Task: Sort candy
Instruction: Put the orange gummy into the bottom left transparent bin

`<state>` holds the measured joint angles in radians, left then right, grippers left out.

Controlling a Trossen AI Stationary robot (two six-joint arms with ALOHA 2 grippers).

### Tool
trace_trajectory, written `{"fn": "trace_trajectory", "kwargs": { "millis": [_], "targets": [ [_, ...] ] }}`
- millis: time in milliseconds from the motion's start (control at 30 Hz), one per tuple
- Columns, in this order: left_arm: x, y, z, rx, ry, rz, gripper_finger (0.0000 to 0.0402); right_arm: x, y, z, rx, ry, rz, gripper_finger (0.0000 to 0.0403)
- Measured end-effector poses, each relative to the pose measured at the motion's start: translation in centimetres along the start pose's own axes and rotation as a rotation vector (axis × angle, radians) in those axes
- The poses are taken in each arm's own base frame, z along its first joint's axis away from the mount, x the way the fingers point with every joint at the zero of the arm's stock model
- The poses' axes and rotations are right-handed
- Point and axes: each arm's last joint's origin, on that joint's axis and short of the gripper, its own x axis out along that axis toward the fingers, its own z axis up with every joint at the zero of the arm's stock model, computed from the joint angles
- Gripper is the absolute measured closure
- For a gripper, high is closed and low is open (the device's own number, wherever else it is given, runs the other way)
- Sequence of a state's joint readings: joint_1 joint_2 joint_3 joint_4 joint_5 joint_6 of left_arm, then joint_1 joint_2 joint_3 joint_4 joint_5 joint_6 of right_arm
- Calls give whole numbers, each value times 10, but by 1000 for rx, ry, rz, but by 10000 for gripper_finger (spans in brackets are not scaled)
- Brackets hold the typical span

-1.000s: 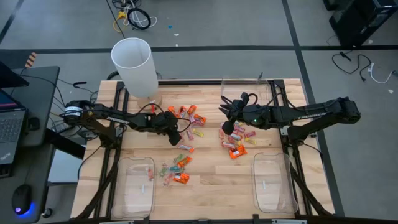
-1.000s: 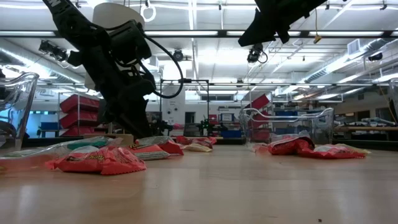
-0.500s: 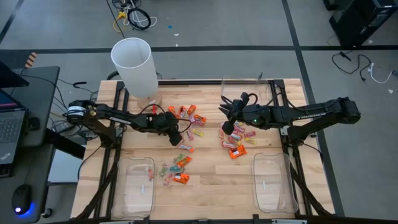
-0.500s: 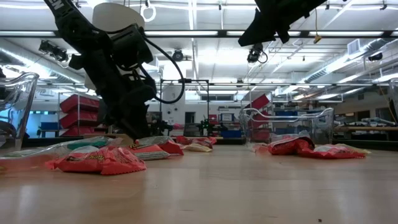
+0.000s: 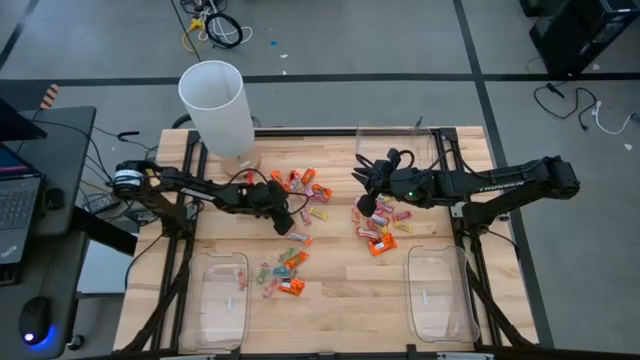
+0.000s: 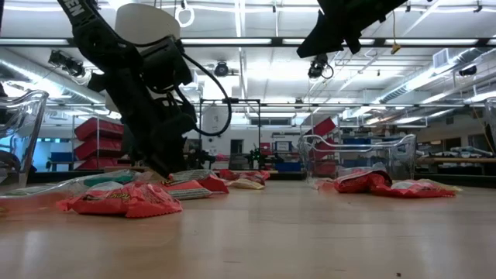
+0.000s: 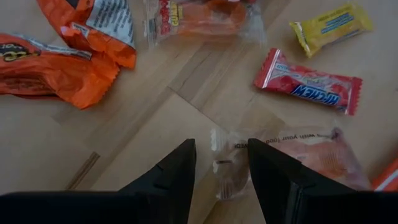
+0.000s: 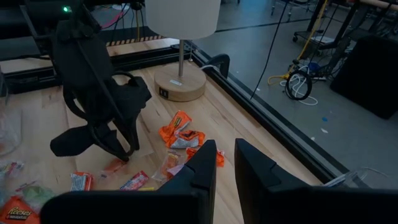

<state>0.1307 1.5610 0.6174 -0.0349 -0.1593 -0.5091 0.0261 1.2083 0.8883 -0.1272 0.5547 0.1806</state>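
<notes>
Candy [image 5: 300,215] lies scattered over the middle of the light wooden table [image 5: 340,290] in loose groups: one by the lamp base, one right of centre, one lower toward the near-left tray. From the left wrist view I see orange wrappers [image 7: 59,59], a red one [image 7: 308,90], a yellow one [image 7: 333,23] and a clear-wrapped pale sweet [image 7: 273,158] on the planks.

My left gripper [image 5: 282,218] is down at the table among the middle sweets. Its fingers [image 7: 177,171] stand apart, straddling the end of the clear-wrapped sweet, not yet pinching it as far as I can see. In the low view it reaches right down to the surface [image 6: 167,167].

My right gripper [image 5: 364,205] hangs above the right-hand cluster, clear of the table. Its fingers [image 8: 199,168] are nearly together with a narrow gap and nothing between them.

Two clear plastic trays [image 5: 220,295] sit at the near edge, left and right [image 5: 440,290], and a third [image 5: 395,145] at the far right. A white lamp [image 5: 215,105] stands on a round wooden base at the far left corner.

Around the table I see grey floor with cables [image 5: 215,25]. A laptop [image 5: 15,195] and a mouse [image 5: 35,325] rest on a dark desk to the left. The low view shows a long workshop with ceiling lights and red shelving [image 6: 97,139].
</notes>
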Motion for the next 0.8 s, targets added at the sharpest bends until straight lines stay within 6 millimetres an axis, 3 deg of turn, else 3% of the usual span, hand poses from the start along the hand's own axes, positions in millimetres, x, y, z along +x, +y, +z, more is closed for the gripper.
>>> {"fn": "trace_trajectory", "kwargs": {
  "millis": [367, 800],
  "targets": [
    [4, 0, -1, -4, 2, 5, 262, 0, 0, 0, 0, 0, 0, 357],
    [5, 0, -1, -3, 0, 3, 388, 0, 0, 0, 0, 0, 0, 357]
  ]
}}
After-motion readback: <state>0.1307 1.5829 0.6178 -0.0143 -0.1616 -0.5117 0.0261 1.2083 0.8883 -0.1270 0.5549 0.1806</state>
